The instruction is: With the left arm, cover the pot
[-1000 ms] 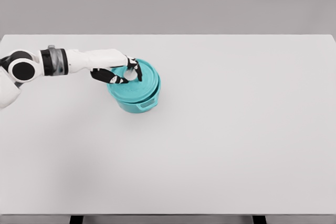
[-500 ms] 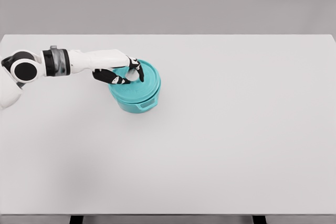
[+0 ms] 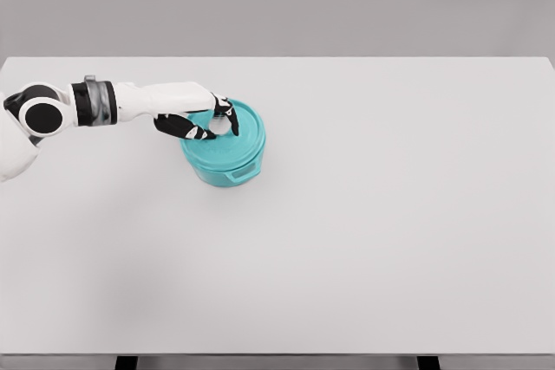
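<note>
A teal pot (image 3: 225, 171) stands on the white table, left of the middle. Its teal lid (image 3: 232, 141) lies on top of the pot, roughly level and covering the opening. My left hand (image 3: 212, 123) reaches in from the left with its black fingers (image 3: 186, 128) curled around the pale knob (image 3: 218, 124) in the lid's middle. A small teal handle (image 3: 236, 174) sticks out at the pot's front. The right arm does not show in the head view.
The white table (image 3: 390, 214) stretches wide to the right and front of the pot. Its near edge runs along the bottom of the view, with dark legs under it.
The lid has settled slightly right and lower, onto the pot, over the last second. My left hand moved with it and still holds the knob.
</note>
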You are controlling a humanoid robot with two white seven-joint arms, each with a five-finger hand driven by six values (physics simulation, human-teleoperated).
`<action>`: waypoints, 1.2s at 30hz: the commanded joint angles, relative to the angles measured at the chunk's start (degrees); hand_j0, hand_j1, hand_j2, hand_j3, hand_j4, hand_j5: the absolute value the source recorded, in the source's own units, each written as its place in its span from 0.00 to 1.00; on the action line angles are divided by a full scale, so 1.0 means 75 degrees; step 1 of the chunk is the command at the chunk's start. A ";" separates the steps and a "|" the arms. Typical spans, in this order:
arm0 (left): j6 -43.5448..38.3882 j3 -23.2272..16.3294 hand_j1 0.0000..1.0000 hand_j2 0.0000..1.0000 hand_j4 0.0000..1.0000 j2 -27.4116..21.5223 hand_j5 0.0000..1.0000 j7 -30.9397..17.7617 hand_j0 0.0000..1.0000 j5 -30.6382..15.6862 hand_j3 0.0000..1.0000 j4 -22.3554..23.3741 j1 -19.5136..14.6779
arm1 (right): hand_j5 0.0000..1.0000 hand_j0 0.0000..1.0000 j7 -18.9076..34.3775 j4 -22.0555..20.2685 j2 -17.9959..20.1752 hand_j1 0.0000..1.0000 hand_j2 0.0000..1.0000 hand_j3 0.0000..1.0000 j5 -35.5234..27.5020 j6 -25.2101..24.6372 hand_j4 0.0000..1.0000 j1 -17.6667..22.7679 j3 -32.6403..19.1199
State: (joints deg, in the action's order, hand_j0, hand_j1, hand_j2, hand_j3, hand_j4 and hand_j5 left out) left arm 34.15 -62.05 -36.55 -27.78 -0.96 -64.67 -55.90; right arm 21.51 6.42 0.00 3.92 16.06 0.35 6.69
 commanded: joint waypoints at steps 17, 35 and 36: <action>-0.0007 0.0012 0.65 0.65 0.65 -0.0002 0.65 0.0071 0.65 -0.0048 0.65 -0.0015 0.0000 | 1.00 1.00 0.0003 -0.0001 0.0001 1.00 1.00 1.00 0.0005 0.0004 1.00 0.0000 -0.0001; -0.0159 0.0012 0.69 0.69 0.69 -0.0002 0.69 0.0071 0.69 -0.0060 0.69 -0.0026 0.0000 | 1.00 1.00 0.0003 0.0011 0.0001 1.00 1.00 1.00 0.0005 0.0004 1.00 0.0000 -0.0001; -0.0206 0.0012 0.67 0.67 0.67 -0.0002 0.67 0.0059 0.67 -0.0060 0.67 -0.0026 0.0000 | 1.00 1.00 0.0003 -0.0001 0.0001 1.00 1.00 1.00 0.0005 0.0004 1.00 0.0000 -0.0001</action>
State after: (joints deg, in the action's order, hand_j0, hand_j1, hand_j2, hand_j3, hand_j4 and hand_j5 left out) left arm 33.36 -62.02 -36.56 -27.19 -1.09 -64.85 -55.90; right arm 21.51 6.44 0.00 3.92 16.06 0.35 6.69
